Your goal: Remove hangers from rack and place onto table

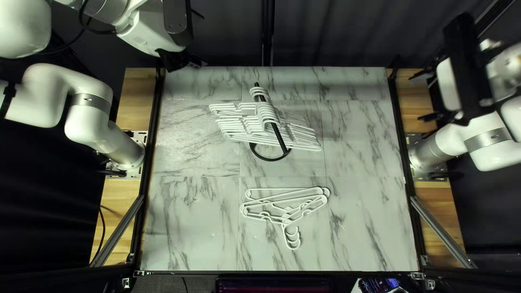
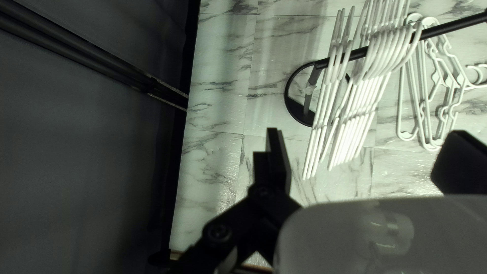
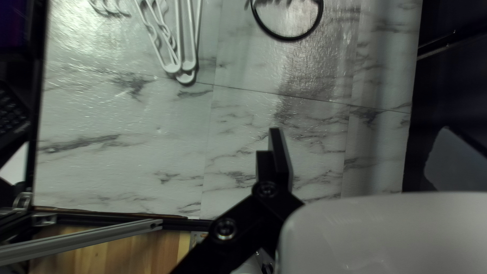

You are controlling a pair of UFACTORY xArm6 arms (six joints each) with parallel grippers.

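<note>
Left gripper [image 2: 366, 139]: fingers spread, holding nothing; the nearer one, up beyond the rack's far left in the top left view.
Hung hangers [image 1: 267, 113]: ahead of those fingers, bunched on the rack [image 1: 281, 142]; long axis roughly side to side, crossing its bar.
Loose hangers [image 1: 286, 220]: overlapped flat on the table's near half, hooks toward the near edge.
Table [image 1: 363, 239]: marbled, bare room either side of that pile.
Right gripper [image 3: 360, 137]: parted, empty, off at the right.
</note>
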